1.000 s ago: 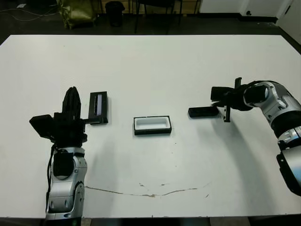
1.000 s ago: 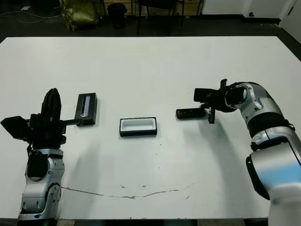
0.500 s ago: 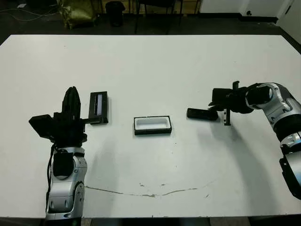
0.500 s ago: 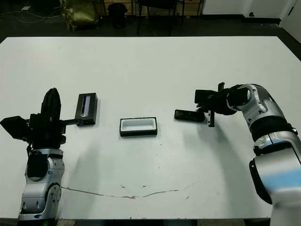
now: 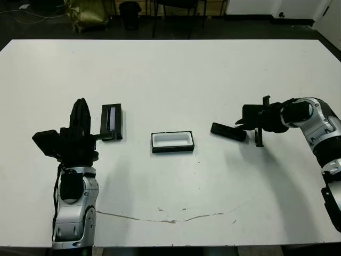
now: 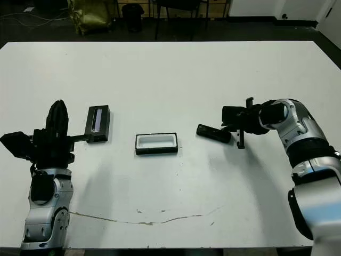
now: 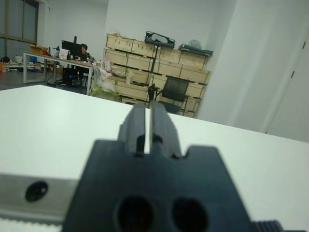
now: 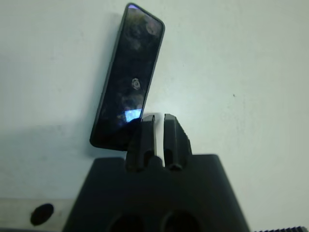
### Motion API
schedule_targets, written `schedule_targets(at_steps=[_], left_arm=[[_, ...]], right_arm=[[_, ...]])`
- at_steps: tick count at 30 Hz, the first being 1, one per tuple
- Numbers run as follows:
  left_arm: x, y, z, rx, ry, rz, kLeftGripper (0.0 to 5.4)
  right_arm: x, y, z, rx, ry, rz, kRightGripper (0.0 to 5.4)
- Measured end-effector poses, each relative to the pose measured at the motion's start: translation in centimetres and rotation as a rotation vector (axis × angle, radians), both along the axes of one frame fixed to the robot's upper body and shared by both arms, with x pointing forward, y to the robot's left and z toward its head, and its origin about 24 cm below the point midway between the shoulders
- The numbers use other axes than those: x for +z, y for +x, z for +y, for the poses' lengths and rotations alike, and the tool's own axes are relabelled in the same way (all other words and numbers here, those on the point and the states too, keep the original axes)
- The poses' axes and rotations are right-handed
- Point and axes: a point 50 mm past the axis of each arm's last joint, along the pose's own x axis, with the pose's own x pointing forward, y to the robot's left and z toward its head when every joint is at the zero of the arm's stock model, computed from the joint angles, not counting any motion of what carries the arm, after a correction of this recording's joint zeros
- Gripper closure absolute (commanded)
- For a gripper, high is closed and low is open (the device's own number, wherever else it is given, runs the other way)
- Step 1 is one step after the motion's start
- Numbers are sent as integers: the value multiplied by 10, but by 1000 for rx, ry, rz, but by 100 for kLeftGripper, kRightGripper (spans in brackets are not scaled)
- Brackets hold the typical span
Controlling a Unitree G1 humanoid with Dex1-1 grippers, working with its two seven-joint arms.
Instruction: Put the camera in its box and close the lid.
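The camera (image 5: pixel 229 132) is a slim black bar lying flat and slightly askew, right of the box (image 5: pixel 172 142), a small black tray with white lining at mid-table. The lid (image 5: pixel 111 121), black with a pale stripe, lies further left. My right gripper (image 5: pixel 241 125) is shut and holds nothing. In the right wrist view its fingertips (image 8: pixel 147 126) sit at the corner of the camera's (image 8: pixel 130 77) near end, by a bluish glint. My left gripper (image 5: pixel 80 104) points forward, roughly level, just left of the lid, shut and holding nothing, as the left wrist view shows (image 7: pixel 148 118).
A thin dark crack (image 5: pixel 170 218) runs across the white table (image 5: pixel 176 74) near its front edge. Beyond the far edge are a dark floor, chair legs and a yellow-green bag (image 5: pixel 88 13). The left wrist view shows a seated person (image 7: pixel 84 50) far off.
My right gripper has moved toward the front of the table and a little right. The camera has turned from level to slightly askew, its right end nearer the front. The left arm is still.
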Motion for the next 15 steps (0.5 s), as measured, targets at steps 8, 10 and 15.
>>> schedule_targets(at_steps=[8,10,15], left_arm=[[0,0,1,-3,-5,-5,538],[0,0,1,-2,-3,-4,538],[0,0,1,5,4,-3,538]], right_arm=[[3,-3,3,5,-4,17,540],[3,-4,4,10,-5,19,540],[2,-7,4,16,-9,29,540]])
